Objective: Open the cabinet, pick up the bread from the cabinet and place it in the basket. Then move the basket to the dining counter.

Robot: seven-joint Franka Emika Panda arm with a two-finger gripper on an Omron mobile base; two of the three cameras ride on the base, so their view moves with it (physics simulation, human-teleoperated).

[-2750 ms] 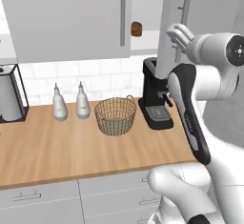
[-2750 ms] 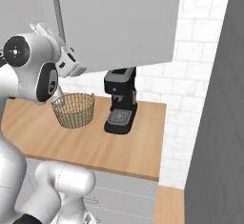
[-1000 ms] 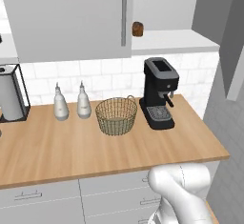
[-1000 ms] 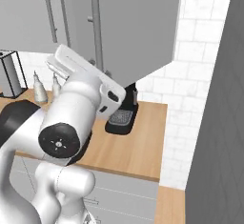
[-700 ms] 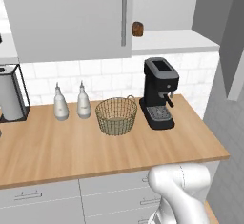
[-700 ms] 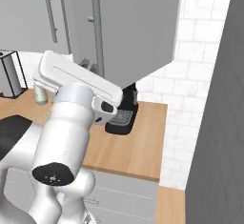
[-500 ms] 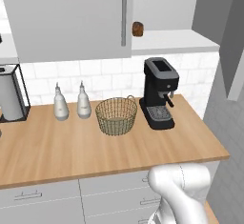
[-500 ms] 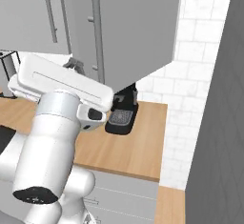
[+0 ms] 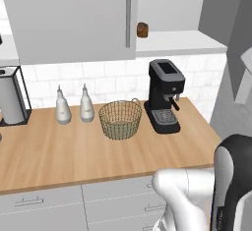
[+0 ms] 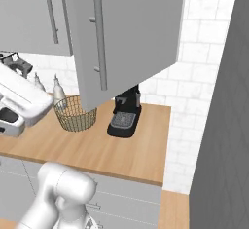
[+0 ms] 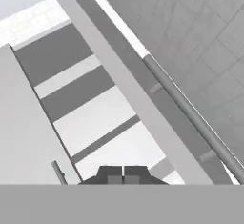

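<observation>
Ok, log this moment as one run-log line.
cabinet: right door open | bread: on cabinet shelf | basket: empty, on worktop beside coffee machine | gripper: shut, holding nothing

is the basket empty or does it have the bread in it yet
Empty. The basket on the worktop shows only bare wire mesh, and the bread sits on the cabinet shelf, behind the open door.
</observation>
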